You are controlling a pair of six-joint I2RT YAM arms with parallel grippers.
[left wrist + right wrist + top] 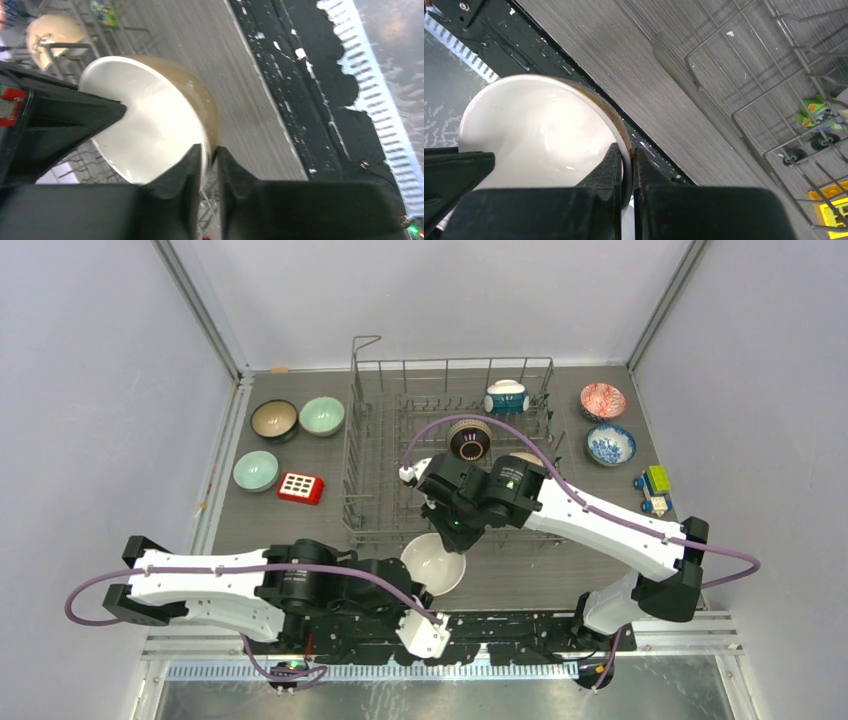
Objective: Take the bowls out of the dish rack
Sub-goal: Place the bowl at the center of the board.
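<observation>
Handover step, prob.: cream bowl [433, 563] just outside rack [353, 440], at its 6 o'clock. L gripper [210, 152] letting go of rim; R gripper [626, 150] clamped on same rim. Next: carry w/ R to table [560, 570] at 3 or 9 o'clock, set down upright.

No readable text, numbers, labels or brand marks in any view. The red block [301, 486] has a grid of white squares, too small to tell if anything's printed on them. The cream bowl [150, 130] is close up in both wrist views, nothing legible.
</observation>
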